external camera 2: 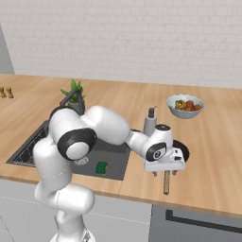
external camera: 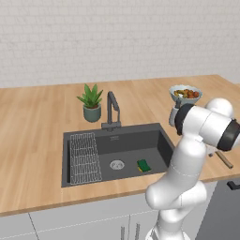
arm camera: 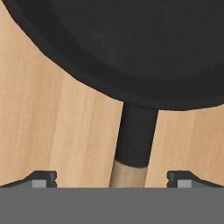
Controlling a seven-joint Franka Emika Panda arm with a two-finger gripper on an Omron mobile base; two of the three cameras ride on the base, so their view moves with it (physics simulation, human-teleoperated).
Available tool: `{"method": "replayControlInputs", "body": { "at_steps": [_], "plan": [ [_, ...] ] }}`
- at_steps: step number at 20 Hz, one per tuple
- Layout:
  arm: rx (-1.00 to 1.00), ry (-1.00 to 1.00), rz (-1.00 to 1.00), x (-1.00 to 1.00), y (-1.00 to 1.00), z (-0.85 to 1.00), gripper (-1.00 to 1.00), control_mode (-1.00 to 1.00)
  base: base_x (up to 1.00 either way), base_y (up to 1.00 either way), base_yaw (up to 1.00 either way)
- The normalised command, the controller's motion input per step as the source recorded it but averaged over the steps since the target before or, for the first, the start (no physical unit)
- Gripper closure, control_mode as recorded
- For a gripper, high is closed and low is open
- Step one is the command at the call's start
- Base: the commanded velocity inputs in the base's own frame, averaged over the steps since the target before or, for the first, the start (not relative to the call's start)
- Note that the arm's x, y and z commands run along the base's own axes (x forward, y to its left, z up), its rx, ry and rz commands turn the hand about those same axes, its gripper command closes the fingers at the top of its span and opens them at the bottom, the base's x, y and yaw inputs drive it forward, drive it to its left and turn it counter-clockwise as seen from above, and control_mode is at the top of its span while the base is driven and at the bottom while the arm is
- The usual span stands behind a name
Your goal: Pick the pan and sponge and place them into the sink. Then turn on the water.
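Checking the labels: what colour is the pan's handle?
The pan handle is black by the rim, then light wood, clearest in the hand view.

Black pan (arm camera: 131,43) with pale wooden handle (dark-necked), green-topped sponge (external camera: 144,165), dark grey sink (external camera: 136,143).

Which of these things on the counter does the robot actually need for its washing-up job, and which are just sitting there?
Needed: pan, sponge already in the sink, faucet, open gripper over the pan's handle.

Just there: plant, food bowl, soap bottle, wire rack.
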Motion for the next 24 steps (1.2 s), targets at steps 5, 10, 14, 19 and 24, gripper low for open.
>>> {"method": "replayControlInputs", "body": {
  "at_steps": [5,10,14,19,24],
  "plan": [
    [0.02,0.00,0.00,0.15,-0.06,-0.17,-1.00,-1.00,0.00,0.00,0.00],
    [0.00,0.01,0.00,0.15,0.00,-0.16,1.00,-1.00,0.00,0.00,0.00],
    [-0.01,0.00,0.00,0.02,0.00,-0.03,1.00,-1.00,0.00,0.00,0.00],
    [-0.01,0.01,0.00,0.00,0.03,0.00,1.00,-1.00,0.00,0.00,0.00],
    [-0.01,-0.03,0.05,0.00,0.28,0.04,1.00,-1.00,0.00,0.00,0.00]
  ]
}}
